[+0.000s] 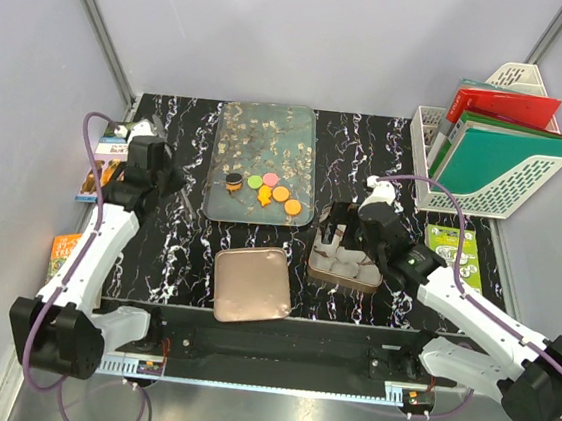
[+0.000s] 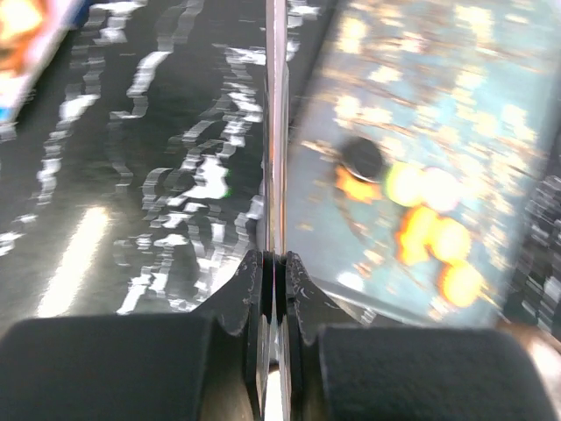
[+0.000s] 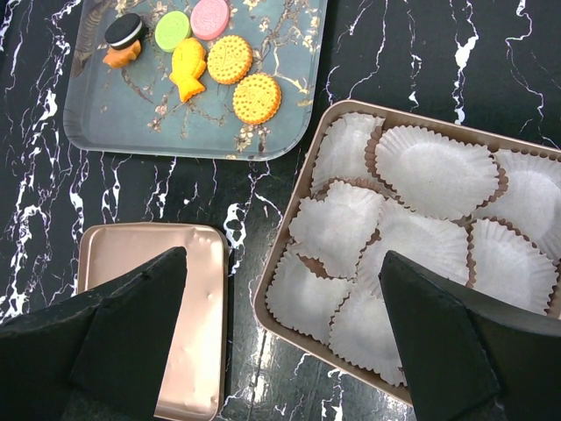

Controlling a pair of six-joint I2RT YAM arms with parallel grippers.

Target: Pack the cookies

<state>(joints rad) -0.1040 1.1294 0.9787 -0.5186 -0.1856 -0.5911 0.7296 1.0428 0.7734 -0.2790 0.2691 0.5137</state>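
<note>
Several cookies (image 3: pixel 188 70) lie well beyond the right tool (image 3: pixel 282 261).

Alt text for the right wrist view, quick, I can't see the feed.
An open tin of empty white paper cups fills the right side, with the right gripper above it, jaws wide apart and holding nothing. On the black marble table to its left lie a rose-gold lid and a tray holding the cookies.

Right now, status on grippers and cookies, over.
Left gripper shut. Right gripper open above tin. Cookies all on tray, none packed. Lid off, beside tin.
</note>
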